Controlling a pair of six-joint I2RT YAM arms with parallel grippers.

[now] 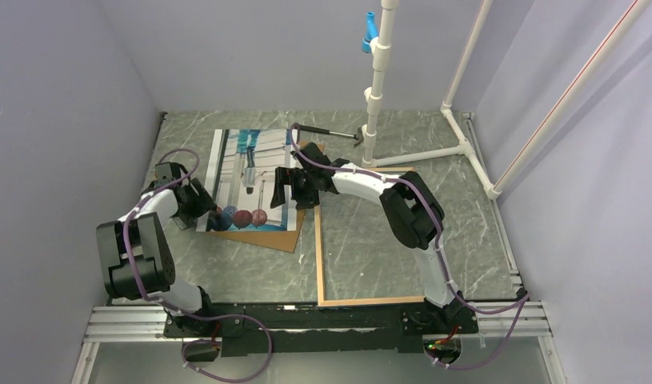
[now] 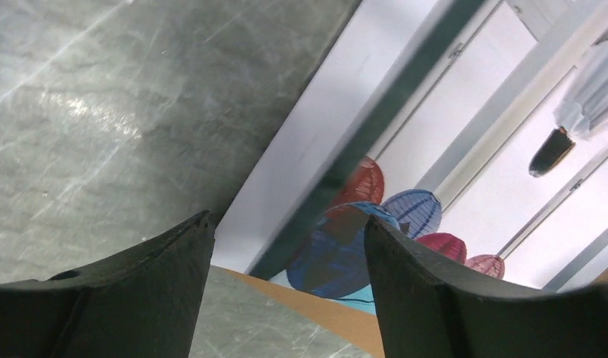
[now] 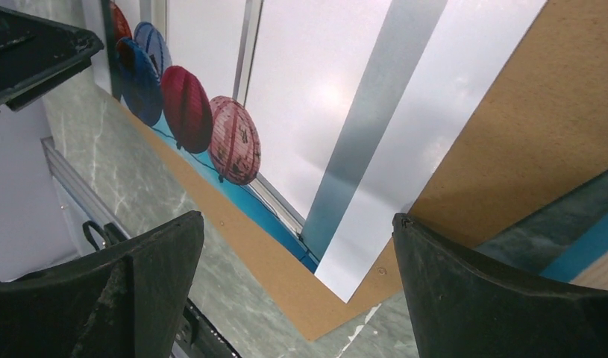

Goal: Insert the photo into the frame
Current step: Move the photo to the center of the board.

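Photo (image 1: 250,178) lies on the brown backing board (image 1: 268,238), long axis running away from the arms, with the frame (image 1: 318,256) to its right. Left fingers (image 2: 136,291), parted and empty, face its near-left corner. Right fingers (image 3: 494,298), wide open and empty, face its right edge.

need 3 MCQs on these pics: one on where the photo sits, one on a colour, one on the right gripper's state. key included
1. Where does the photo lie?
A) on the board, left of the frame
B) held up in the air
C) leaning on the wall

2. What colour is the board?
A) black
B) green
C) brown

3. The right gripper is:
A) shut on the photo
B) open
C) shut on the board

Key:
1 A: the top view shows it flat on the board, with the frame to its right.
2 C: brown shows past the photo's near edge.
3 B: its fingers stand wide apart over the photo's corner.
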